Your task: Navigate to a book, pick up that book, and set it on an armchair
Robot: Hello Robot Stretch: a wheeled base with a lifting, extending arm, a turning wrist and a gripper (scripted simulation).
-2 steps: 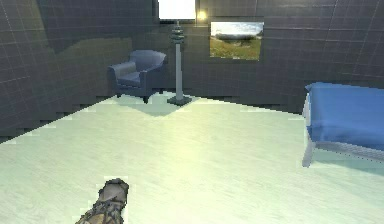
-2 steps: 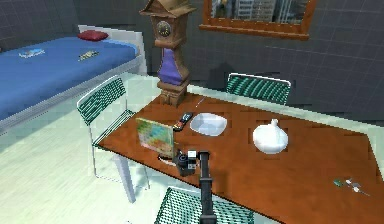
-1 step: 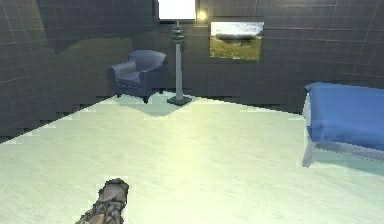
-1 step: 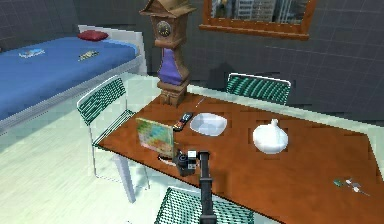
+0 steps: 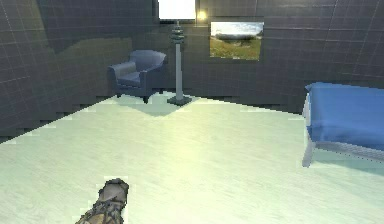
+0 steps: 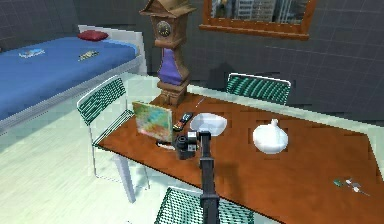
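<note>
While the gripper (image 6: 185, 148) is hovering near the table's (image 6: 300, 168) left edge, the book (image 6: 152, 120) is standing just beside it. Can't tell if gripper's holding anything. Armchair (image 5: 138, 72) is sitting by far wall.

- Dark blue armchair (image 5: 138, 72) against dark grey gridded walls (image 5: 60, 50).
- Bright blue cover on the bed (image 5: 345, 112).
- Reddish-brown table (image 6: 310, 175); green mesh chairs (image 6: 100, 102).
- Yellow-and-teal patterned book (image 6: 152, 120) near the table's left edge; white bowl (image 6: 210, 124) and white vase (image 6: 268, 137) mid-table.
</note>
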